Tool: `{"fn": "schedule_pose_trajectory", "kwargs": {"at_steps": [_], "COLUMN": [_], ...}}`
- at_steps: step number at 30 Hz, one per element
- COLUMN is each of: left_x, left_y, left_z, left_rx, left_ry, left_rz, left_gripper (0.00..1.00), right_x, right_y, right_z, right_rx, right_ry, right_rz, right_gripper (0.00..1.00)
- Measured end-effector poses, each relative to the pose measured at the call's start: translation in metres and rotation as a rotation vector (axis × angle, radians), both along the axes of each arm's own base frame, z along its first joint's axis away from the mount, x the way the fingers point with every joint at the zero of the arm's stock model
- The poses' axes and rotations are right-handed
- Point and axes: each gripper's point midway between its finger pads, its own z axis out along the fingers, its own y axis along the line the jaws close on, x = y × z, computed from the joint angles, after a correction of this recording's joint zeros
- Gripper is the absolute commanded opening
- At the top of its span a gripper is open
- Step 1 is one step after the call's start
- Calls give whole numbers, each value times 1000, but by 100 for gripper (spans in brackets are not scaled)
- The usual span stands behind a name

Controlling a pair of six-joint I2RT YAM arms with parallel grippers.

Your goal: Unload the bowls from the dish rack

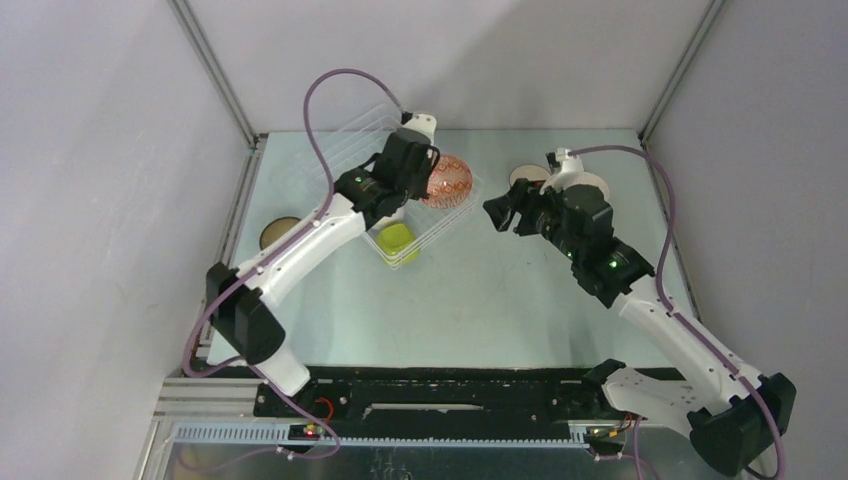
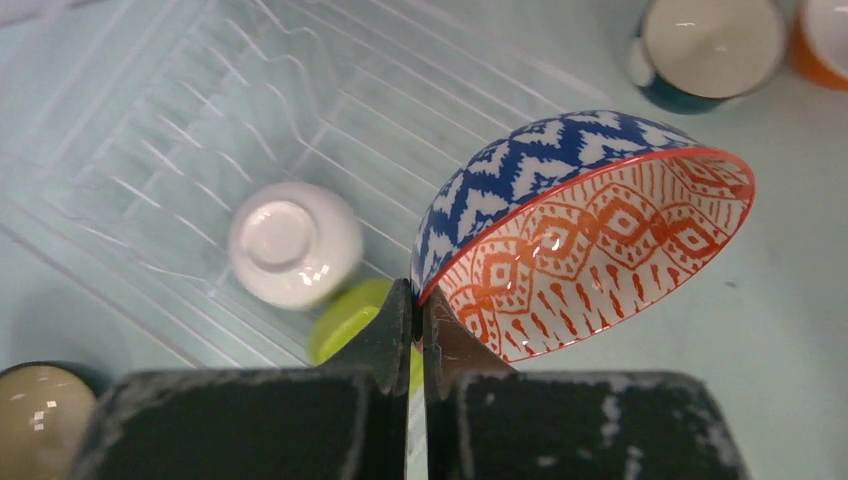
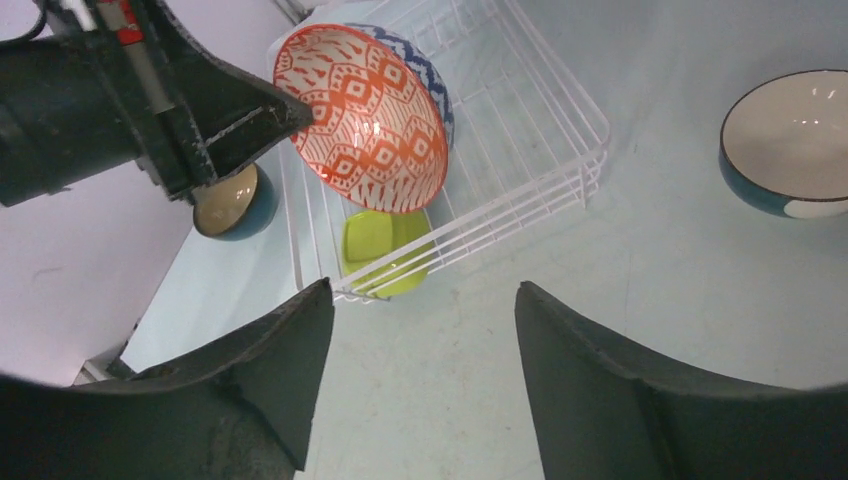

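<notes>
My left gripper (image 2: 418,300) is shut on the rim of the blue-and-white patterned bowl (image 2: 590,230), whose inside is orange-patterned, and holds it tilted above the dish rack (image 2: 200,130). In the top view this gripper (image 1: 428,172) and the bowl (image 1: 450,182) hang over the rack's (image 1: 330,150) right side. A white bowl (image 2: 295,243) lies upside down in the rack. A lime green bowl (image 1: 395,240) sits at its near corner. My right gripper (image 3: 420,300) is open and empty over the table right of the rack, also seen from above (image 1: 497,214).
A dark blue bowl (image 1: 280,233) stands on the table left of the rack. A teal bowl (image 1: 525,178) and an orange bowl (image 2: 820,40) stand on the table right of the rack, behind my right arm. Enclosure walls run along both table sides.
</notes>
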Motion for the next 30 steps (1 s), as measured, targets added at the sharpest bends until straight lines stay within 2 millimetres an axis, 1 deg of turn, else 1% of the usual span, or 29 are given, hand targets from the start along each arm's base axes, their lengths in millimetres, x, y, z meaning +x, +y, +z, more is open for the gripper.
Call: {"fn": "schedule_pose_trajectory", "kwargs": {"at_steps": [2, 5, 10, 15, 16, 19, 21, 23, 24, 26, 27, 28, 29, 30], "left_x": [-11, -24, -42, -55, -56, -58, -59, -59, -60, -61, -61, -61, -61, -62], "left_y": [-4, -15, -40, -52, -53, -56, -59, -62, -63, -66, -68, -69, -71, -73], "left_z": [6, 9, 1, -7, -8, -7, -5, -3, -2, 0, 1, 1, 2, 5], "left_rx": [-69, -159, -286, -341, -348, -364, -375, -391, -397, -413, -419, -425, -434, -447], "left_ry": [31, 80, 185, 253, 260, 271, 272, 273, 273, 275, 276, 277, 278, 276], "left_rz": [-36, -81, -164, -206, -209, -219, -230, -239, -247, -258, -267, -271, -274, -283], "left_gripper": [0, 0, 0, 0, 0, 0, 0, 0, 0, 3, 4, 6, 10, 19], "right_x": [2, 7, 12, 19, 20, 22, 23, 25, 26, 27, 27, 29, 31, 33], "right_y": [5, 11, 18, 9, 6, -2, -5, -6, -6, -5, -5, -4, -6, -8], "right_z": [6, 10, 4, -2, -3, -9, -13, -17, -19, -23, -24, -24, -25, -28], "right_rx": [-10, -41, -118, -168, -177, -204, -221, -234, -240, -253, -260, -263, -284, -299], "right_ry": [-4, 1, 19, 35, 38, 53, 62, 71, 75, 85, 89, 93, 101, 112], "right_rz": [6, -5, -47, -118, -133, -169, -187, -195, -196, -197, -197, -199, -209, -220], "right_gripper": [69, 67, 61, 58, 57, 52, 50, 40, 32, 21, 13, 2, 0, 0]}}
